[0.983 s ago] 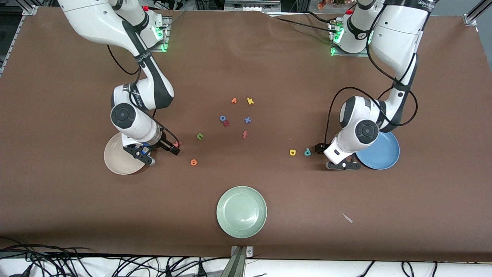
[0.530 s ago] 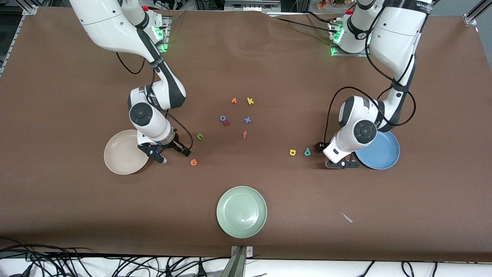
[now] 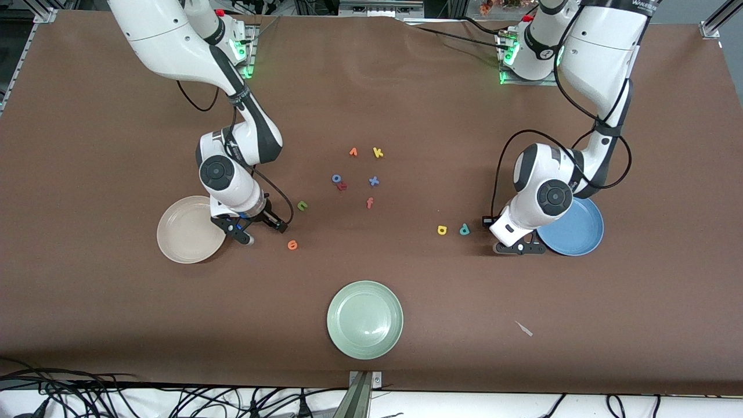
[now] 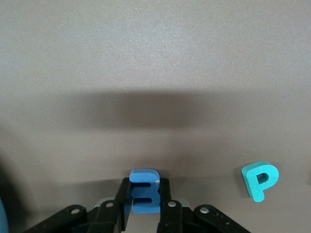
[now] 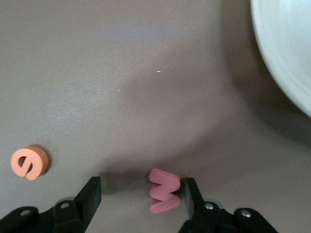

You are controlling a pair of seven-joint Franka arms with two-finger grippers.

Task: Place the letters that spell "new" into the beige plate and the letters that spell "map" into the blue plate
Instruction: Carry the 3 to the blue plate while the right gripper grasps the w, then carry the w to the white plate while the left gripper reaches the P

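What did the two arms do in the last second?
The right gripper moved off the beige plate toward the table's middle and now straddles the w, jaws narrowing. The left gripper closed on the m beside the blue plate. Other letters and plates stayed put.

A pale green plate [image 3: 364, 319] sits on the brown table [image 3: 87, 145], nearest the front camera. At mid-table lies a small cluster: orange v [image 3: 353, 152], yellow k [image 3: 378, 152], blue o [image 3: 336, 178], blue x [image 3: 374, 181], orange f [image 3: 370, 202].
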